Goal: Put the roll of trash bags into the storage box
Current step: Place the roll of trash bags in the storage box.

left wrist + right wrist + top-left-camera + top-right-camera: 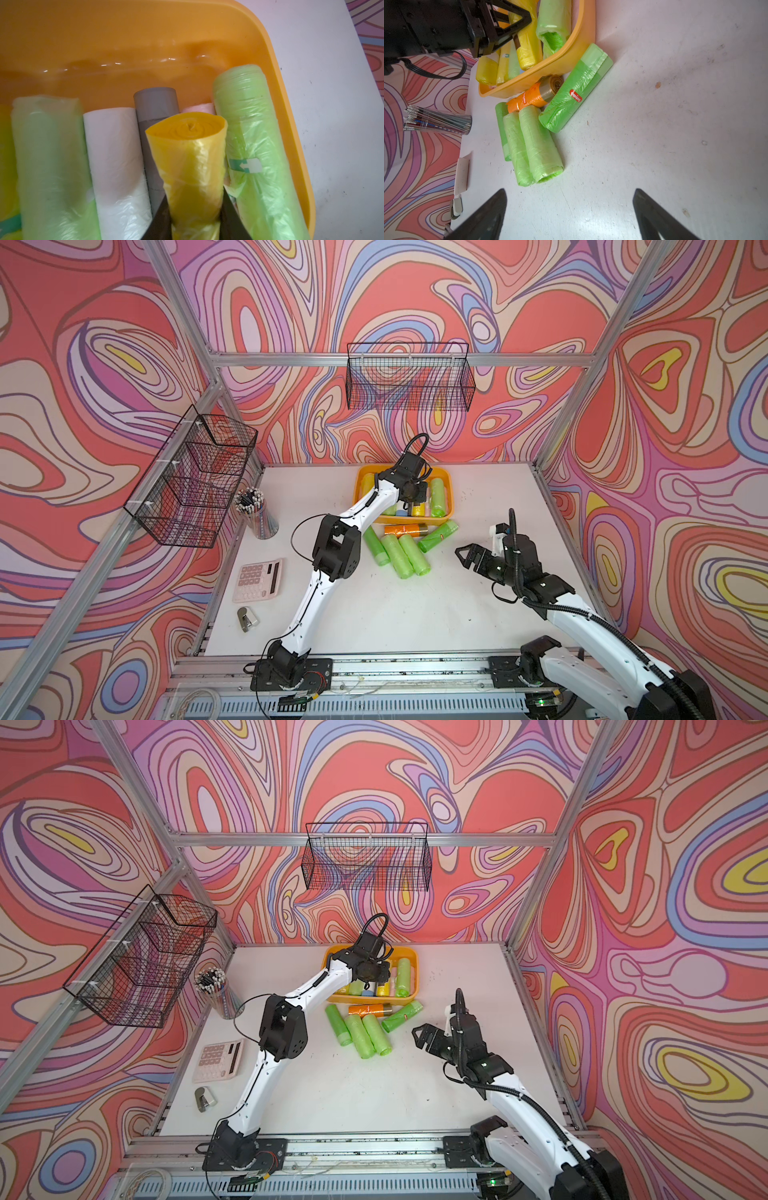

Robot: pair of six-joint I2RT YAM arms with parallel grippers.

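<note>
Yellow roll pinched in our left gripper, we are holding it parallel to the packed rolls in the storage box so it fits, our right gripper gaping wide.

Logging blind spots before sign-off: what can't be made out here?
Yellow roll: near end cut off by the left wrist view's edge; left gripper covers most of it in both top views.
Pink roll: only a tip shows behind the yellow roll, left wrist view.
Storage box: the left arm hides its middle in both top views.
Calculator keys: too small.
</note>
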